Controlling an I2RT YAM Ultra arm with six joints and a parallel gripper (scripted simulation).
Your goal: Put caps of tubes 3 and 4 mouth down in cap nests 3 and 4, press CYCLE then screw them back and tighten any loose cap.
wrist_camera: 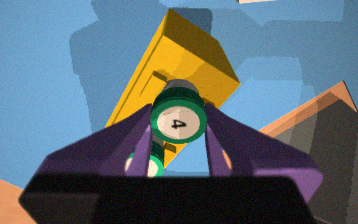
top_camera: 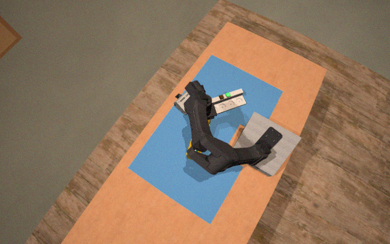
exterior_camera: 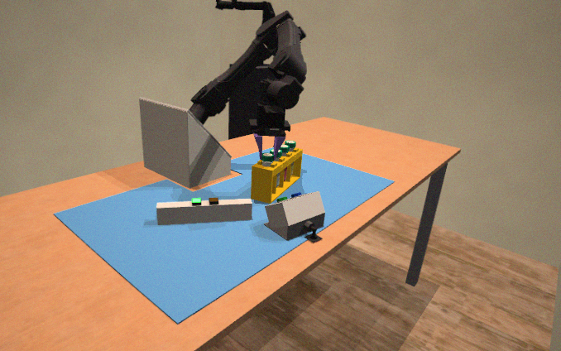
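The yellow decapping station stands on the blue mat; it also shows in the exterior view. My gripper is shut on the green-rimmed cap with a "4" on its dot. The cap sits on top of tube 4 at the end of the station. In the exterior view the purple fingers straddle the nearest cap. Another green cap shows behind my left finger, its number hidden. The green lamp on the cap tray console is lit. The amber lamp is dark.
The key desk stands just in front of the station, with the green key and the blue key on top. The visible cap nests look empty. The grey wedge that carries the arm base stands behind.
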